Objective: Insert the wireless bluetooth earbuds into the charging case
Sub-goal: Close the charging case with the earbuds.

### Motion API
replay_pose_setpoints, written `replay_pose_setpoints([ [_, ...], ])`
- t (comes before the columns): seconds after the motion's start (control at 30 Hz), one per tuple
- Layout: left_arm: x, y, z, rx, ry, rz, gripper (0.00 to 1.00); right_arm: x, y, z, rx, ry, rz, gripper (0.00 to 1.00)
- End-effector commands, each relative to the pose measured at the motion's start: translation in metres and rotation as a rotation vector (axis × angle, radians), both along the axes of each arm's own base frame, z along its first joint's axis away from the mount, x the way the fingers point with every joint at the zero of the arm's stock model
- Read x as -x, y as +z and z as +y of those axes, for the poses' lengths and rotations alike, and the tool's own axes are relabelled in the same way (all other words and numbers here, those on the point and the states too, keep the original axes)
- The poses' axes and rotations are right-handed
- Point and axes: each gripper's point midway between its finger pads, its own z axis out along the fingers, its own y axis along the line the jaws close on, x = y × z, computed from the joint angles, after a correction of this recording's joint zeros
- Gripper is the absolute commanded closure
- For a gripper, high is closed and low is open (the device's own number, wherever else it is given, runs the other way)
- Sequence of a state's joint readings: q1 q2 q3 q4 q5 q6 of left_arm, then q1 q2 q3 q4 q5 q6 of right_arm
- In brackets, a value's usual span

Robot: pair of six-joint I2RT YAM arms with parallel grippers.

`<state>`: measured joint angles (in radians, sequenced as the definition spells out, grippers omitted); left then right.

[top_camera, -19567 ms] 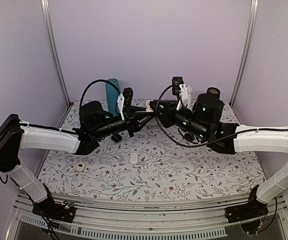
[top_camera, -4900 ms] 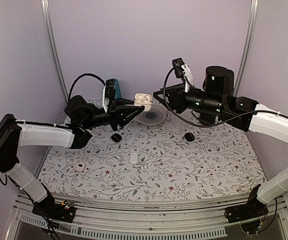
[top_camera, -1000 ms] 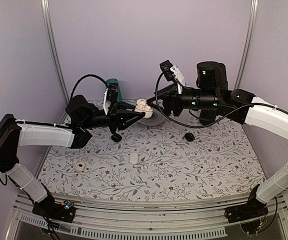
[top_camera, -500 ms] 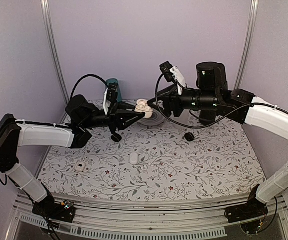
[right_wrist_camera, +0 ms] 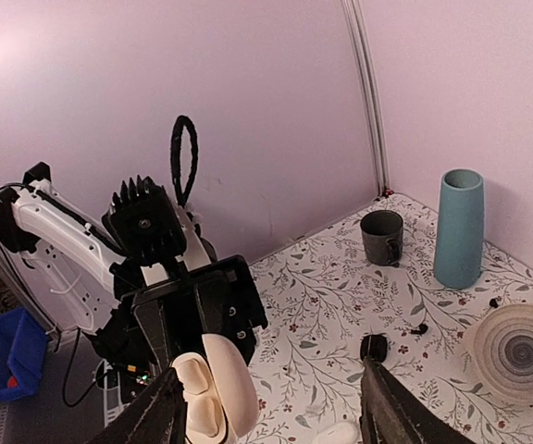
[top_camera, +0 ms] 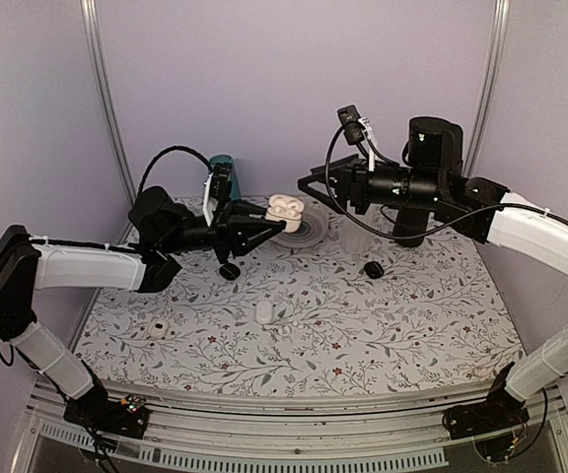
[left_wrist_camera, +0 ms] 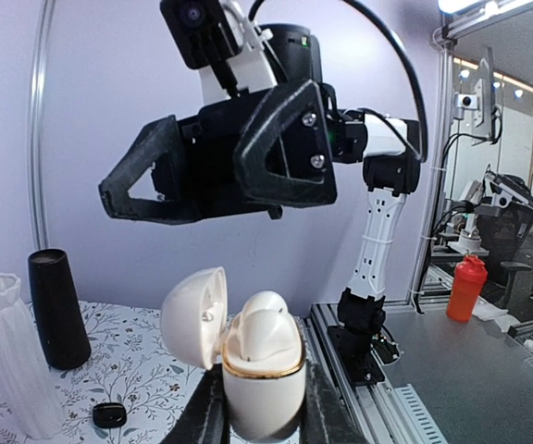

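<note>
From the overhead camera, I am holding the charging case (top_camera: 284,208) up above the desk (top_camera: 412,325) in my left hand (top_camera: 269,219), whose fingers are pinching the case's lower half while its lid is standing open. My right hand (top_camera: 310,187) is hovering just right of the case and slightly higher, apart from it. A ribbed plate (top_camera: 312,235) is lying on the desk just below and right of the case in this view, and a teal vase (top_camera: 222,169) is standing to the case's left, against the back wall. Through my left wrist camera, I am seeing the case clamped between my two fingers, with its lid tipping back to the left and the white earbuds (left_wrist_camera: 263,324) sitting in the body, rising above its gold rim. My right hand is hanging directly above the case, its fingers spread wide with nothing between them. Left of the case, a black cylinder (left_wrist_camera: 58,310) and a white ribbed vase (left_wrist_camera: 7,365) are standing on the desk. Through my right wrist camera, I am looking down on the open case from its lid side, the buds showing in their wells. A dark mug (right_wrist_camera: 381,237) is standing well beyond the case to its right.
</note>
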<state>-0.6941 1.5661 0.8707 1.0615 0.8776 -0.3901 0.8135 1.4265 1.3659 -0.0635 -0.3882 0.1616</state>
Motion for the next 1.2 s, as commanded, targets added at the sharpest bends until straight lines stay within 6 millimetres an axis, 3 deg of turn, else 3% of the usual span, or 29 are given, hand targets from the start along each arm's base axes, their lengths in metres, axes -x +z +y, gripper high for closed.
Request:
replay_pose_setpoints([
  [0.0, 0.009, 0.017, 0.004, 0.029, 0.003, -0.053, 1.0, 0.013, 0.007, 0.005, -0.096, 0.176, 0.096, 0.36],
  [0.5, 0.002, 0.018, 0.004, 0.034, 0.041, -0.054, 1.0, 0.047, -0.01, 0.019, -0.094, 0.513, 0.238, 0.35],
  [0.87, -0.014, 0.009, 0.0, 0.005, 0.097, -0.005, 1.0, 0.061, 0.011, 0.01, -0.127, 0.55, 0.159, 0.35],
  [1.17, -0.012, 0.013, 0.0, 0.011, 0.089, -0.006, 1.0, 0.024, -0.007, 0.008, -0.051, 0.296, 0.131, 0.39],
])
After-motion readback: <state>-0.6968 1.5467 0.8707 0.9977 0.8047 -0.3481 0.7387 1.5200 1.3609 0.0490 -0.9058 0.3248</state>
